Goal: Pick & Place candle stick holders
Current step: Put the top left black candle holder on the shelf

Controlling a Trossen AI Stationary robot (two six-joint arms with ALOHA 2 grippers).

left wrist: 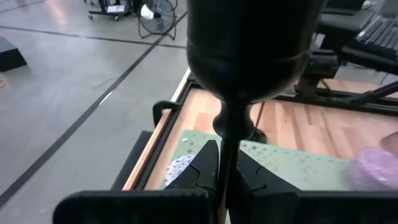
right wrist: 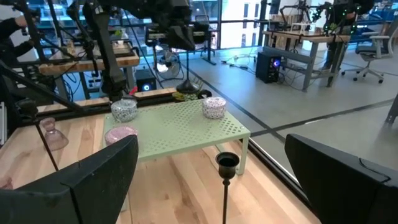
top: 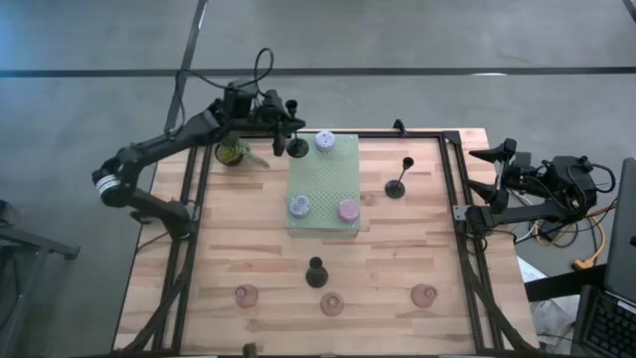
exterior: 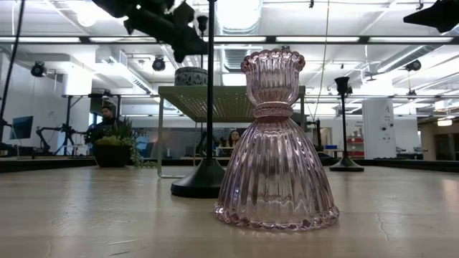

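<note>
My left gripper (top: 286, 121) is over the far left corner of the pale green perforated mat (top: 326, 184), shut on a slim black candlestick (top: 295, 146). In the left wrist view its cup (left wrist: 249, 56) looms just above my fingers. Two more black candlesticks stand on their round bases on the wood, one near the middle (top: 316, 270) and one to the right (top: 397, 181). On the mat sit a lilac cup (top: 325, 141), a pale blue one (top: 299, 205) and a pink one (top: 348, 209). My right gripper (top: 502, 154) waits open beyond the table's right edge. My left gripper pinches the candlestick's thin stem (left wrist: 227, 155) between its two fingers (left wrist: 205, 169), just under the cup. The fingers come almost level from the table's far left and lie across the stem. The candlestick stands upright, its round base (right wrist: 185, 87) hanging below, seemingly clear of mat and table.
Three pink ribbed glass holders stand in a row near the front edge (top: 245, 294), (top: 331, 303), (top: 424, 294). A small green potted plant (top: 232, 151) sits at the far left corner, close to my left arm. The mat is a raised shelf on legs (right wrist: 242, 155).
</note>
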